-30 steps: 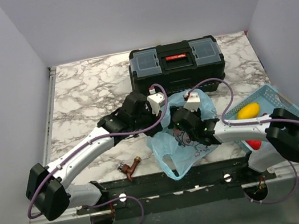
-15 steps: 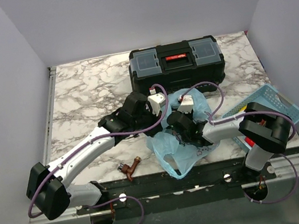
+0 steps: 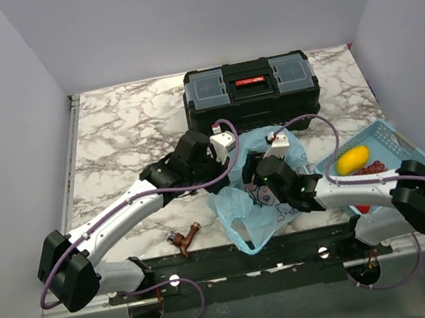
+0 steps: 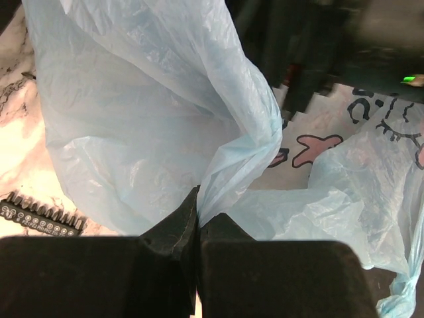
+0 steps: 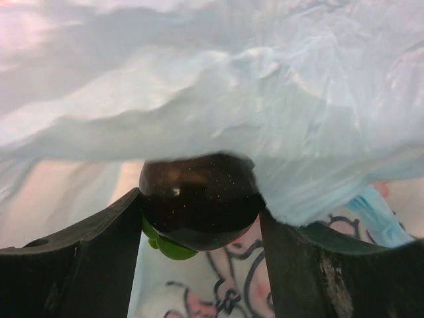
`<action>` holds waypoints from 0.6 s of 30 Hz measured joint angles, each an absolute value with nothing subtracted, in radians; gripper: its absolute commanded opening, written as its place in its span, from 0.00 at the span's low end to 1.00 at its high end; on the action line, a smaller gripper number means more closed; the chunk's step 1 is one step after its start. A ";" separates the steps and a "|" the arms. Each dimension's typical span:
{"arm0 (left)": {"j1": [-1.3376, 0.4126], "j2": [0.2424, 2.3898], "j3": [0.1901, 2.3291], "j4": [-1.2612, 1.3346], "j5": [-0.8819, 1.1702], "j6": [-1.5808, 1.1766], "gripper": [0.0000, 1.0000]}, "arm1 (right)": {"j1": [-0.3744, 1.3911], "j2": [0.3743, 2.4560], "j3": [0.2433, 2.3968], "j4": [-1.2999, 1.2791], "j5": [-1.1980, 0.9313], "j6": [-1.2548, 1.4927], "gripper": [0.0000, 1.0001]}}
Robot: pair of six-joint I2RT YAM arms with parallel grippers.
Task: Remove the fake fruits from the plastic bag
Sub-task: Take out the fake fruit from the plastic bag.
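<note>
The right gripper (image 5: 199, 204) has its jaws closed on a dark fruit (image 5: 199, 189), one black finger pressed to each side of the glossy, near-black ball, with a green leaf (image 5: 169, 248) peeping out beneath it. The fruit sits inside the plastic bag (image 5: 278, 99), whose pale-blue film droops over its top while a panel printed with pink and dark cartoon marks lies below. Opposite, the left gripper (image 4: 199, 222) has its jaws shut tight on a fold of the same bag, the thin film rising in a billow from the pinch. A black strip of bits (image 4: 40, 218) lies on the marble just beside it. Seen from above, the two arms meet over the crumpled bag at the near middle of the marble table (image 3: 126, 133), the left arm reaching in from the left and the right arm from the right. Two fruits are already out of the bag — a yellow fruit (image 3: 352, 158) and a bunch of grapes (image 3: 372, 169) lie in the light-blue basket (image 3: 396, 135) at the table's right edge. A red fruit (image 3: 361, 208) shows partly under the right arm. A black toolbox (image 3: 251, 94) stands at the far edge behind the bag, and a small brown tap-like piece (image 3: 184, 238) lies near the front edge, left of the bag.
</note>
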State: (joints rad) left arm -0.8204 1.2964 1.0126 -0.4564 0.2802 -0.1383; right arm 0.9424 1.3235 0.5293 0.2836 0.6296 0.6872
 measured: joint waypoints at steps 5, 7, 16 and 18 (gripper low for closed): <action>-0.820 1.298 1.021 -0.458 0.258 -0.131 0.00 | 0.942 1.156 0.529 0.154 0.454 0.701 0.15; -0.820 1.299 1.021 -0.459 0.250 -0.128 0.00 | 0.942 1.103 0.529 0.105 0.386 0.699 0.14; -0.820 1.304 1.025 -0.463 0.231 -0.119 0.00 | 0.942 0.868 0.636 -0.228 0.197 0.679 0.10; -0.820 1.304 1.025 -0.463 0.224 -0.118 0.00 | 0.942 0.809 0.680 -0.275 0.191 0.674 0.08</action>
State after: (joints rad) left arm -0.8204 1.3041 1.0248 -0.4633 0.2245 -0.1184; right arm 0.9424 0.8089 0.6800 -0.2752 0.1905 0.6743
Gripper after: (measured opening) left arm 0.003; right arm 0.656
